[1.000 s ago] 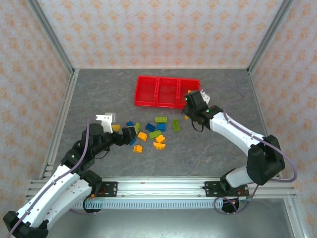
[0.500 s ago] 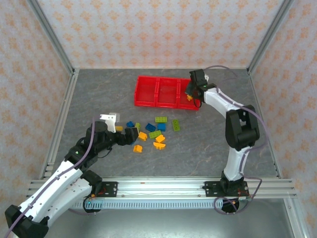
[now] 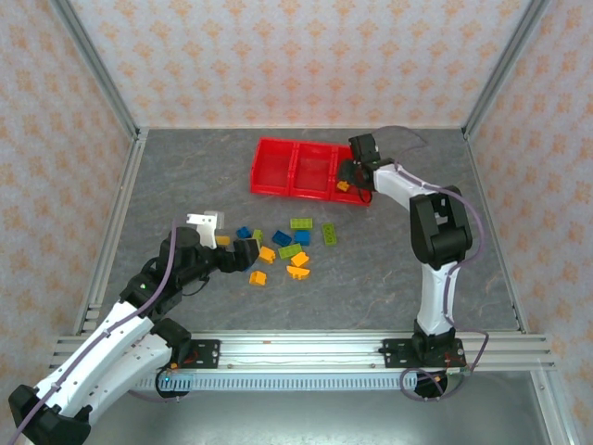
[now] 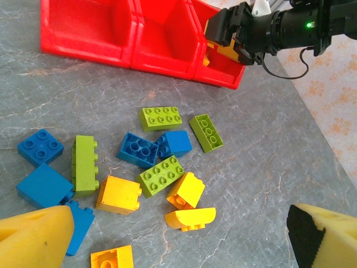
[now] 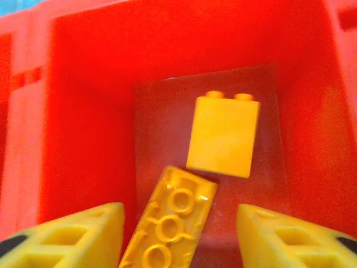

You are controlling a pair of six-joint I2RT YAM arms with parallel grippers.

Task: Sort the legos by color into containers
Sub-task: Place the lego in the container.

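Right pincer open over right bin, holds nothing. Two yellow bricks lie inside bin. Left pincer wide open, empty, above brick pile on surface.

Right arm extended forward, right gripper jaws parted. Left arm bent low, left gripper jaws wide.
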